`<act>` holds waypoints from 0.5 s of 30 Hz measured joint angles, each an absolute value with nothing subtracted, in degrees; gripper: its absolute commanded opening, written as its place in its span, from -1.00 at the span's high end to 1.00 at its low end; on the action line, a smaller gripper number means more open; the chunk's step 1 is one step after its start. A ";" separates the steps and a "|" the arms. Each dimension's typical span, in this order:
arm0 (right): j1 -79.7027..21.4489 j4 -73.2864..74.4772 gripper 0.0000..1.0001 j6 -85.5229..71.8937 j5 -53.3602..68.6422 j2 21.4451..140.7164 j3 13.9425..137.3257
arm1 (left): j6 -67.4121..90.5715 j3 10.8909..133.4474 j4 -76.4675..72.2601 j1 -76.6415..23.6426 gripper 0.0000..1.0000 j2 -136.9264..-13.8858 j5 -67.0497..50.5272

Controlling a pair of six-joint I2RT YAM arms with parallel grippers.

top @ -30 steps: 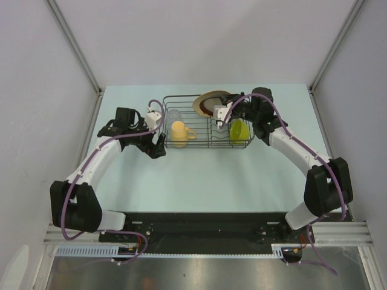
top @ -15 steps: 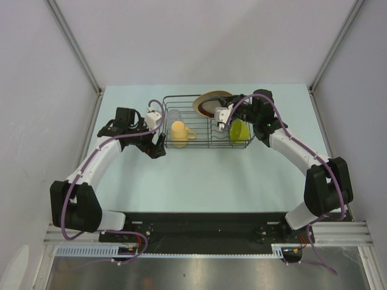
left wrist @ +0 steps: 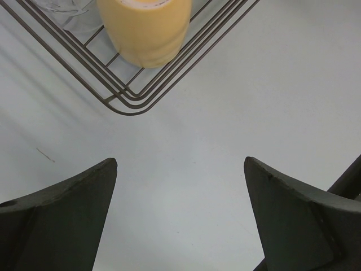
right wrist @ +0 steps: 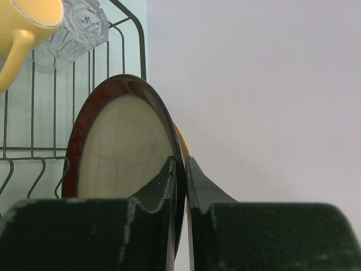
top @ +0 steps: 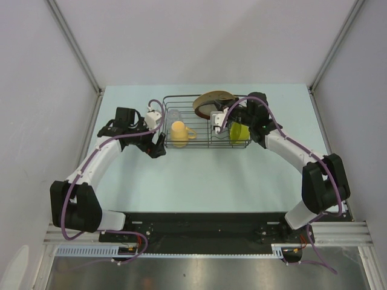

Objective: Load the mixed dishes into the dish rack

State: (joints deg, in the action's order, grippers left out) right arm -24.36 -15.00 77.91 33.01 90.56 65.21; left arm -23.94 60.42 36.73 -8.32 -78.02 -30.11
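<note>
The black wire dish rack (top: 208, 146) stands at the table's far middle. In it are the yellow-orange mug (top: 178, 133), the clear glass (top: 173, 115) and the lime-green bowl (top: 239, 132). My right gripper (top: 215, 113) is shut on the rim of the dark-rimmed tan plate (top: 211, 101) and holds it on edge over the rack's back middle. In the right wrist view the fingers (right wrist: 169, 186) pinch the plate (right wrist: 124, 147). My left gripper (top: 158, 148) is open and empty by the rack's front left corner (left wrist: 127, 104), near the mug (left wrist: 145, 28). The white bowl and leaf-pattern plate are out of view.
Grey walls with metal frame posts (top: 75, 48) close in the pale green table (top: 199, 181) on three sides. The rack's upright wires (right wrist: 141, 51) stand just behind the held plate, with the glass (right wrist: 79, 31) and mug (right wrist: 25, 20) beyond.
My right gripper has shifted a little left with the plate, which now stands more on edge. The green bowl shows less. The left arm has not moved.
</note>
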 measured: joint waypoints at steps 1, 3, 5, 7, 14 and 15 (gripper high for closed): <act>-24.43 -14.85 1.00 78.22 33.04 90.56 65.21 | -23.94 60.42 36.64 -8.32 -0.99 -78.02 -30.11; -24.43 -14.46 1.00 78.56 33.08 90.59 65.23 | -23.94 60.42 36.49 -8.32 -1.00 -78.02 -30.11; -24.43 -14.04 1.00 78.76 33.12 90.63 65.28 | -23.97 60.42 36.49 -8.32 -0.99 -78.02 -30.06; -24.43 -14.06 1.00 78.96 33.34 90.91 65.32 | -23.97 60.42 36.47 -8.32 -1.00 -78.02 -29.95; -24.64 -15.90 1.00 77.71 33.26 94.85 65.52 | -23.97 60.42 36.45 -8.27 -1.00 -78.02 -29.52; -24.62 -16.56 1.00 77.30 33.23 95.68 65.52 | -23.99 60.42 36.42 -8.27 -1.00 -78.02 -29.50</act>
State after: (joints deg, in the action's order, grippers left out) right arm -24.62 -16.56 77.30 33.23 95.68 65.52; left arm -23.99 60.42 36.42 -8.27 -78.02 -29.50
